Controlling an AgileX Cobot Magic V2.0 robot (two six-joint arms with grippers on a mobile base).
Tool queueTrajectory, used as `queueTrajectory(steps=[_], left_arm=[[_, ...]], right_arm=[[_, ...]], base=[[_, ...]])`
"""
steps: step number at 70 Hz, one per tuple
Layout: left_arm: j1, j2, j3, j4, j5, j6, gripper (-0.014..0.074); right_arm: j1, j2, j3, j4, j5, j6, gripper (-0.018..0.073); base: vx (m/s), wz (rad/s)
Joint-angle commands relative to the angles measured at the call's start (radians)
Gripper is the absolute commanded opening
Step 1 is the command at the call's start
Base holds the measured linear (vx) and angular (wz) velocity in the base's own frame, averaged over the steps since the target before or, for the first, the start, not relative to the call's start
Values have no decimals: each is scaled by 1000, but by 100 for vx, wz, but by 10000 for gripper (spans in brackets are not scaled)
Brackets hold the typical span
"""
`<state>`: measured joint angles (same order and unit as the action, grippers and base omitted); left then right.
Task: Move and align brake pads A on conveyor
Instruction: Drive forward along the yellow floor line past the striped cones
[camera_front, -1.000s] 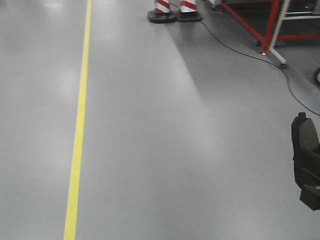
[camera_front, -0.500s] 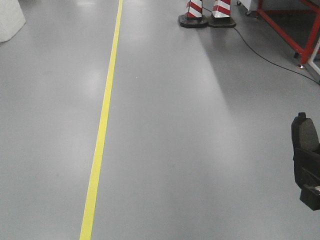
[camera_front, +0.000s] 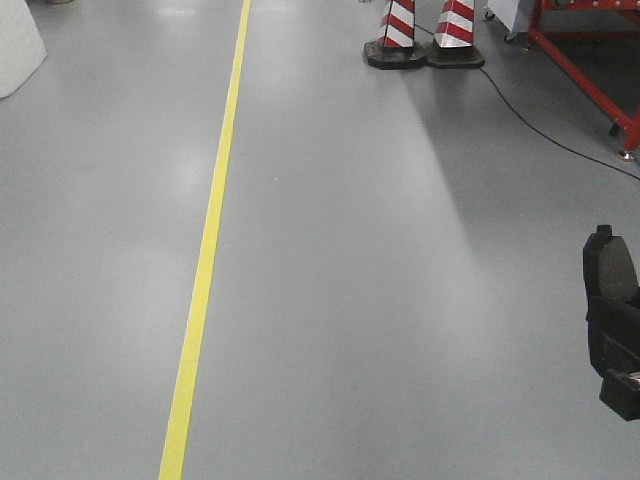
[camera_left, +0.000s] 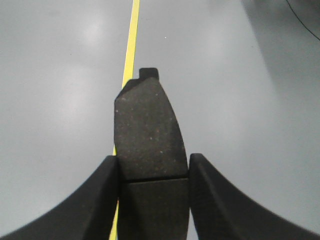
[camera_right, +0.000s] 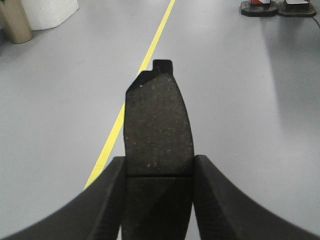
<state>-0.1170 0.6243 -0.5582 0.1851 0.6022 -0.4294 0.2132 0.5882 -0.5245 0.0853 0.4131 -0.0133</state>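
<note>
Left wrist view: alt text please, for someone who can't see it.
The left pincer grips a dark brake pad, which points forward with a small tab at its far end. Beneath is grey floor with a yellow line.

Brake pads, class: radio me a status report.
Left end effector shut on first brake pad. Right end effector shut on second brake pad. Conveyor not in view. Traffic cones ahead, right of yellow line.
</note>
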Motion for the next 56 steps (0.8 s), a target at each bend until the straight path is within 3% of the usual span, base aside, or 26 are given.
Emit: queueTrajectory(steps=[1,56], left_arm=[[-6,-2,-30,8,-86,-1,174],[-6,-1,-30,8,-86,-1,174]], right_arm=[[-4,2,-31,0,-90,-6,-6],[-4,2,-31,0,-89,-7,-6]], base=[[45,-1],[47,3]])
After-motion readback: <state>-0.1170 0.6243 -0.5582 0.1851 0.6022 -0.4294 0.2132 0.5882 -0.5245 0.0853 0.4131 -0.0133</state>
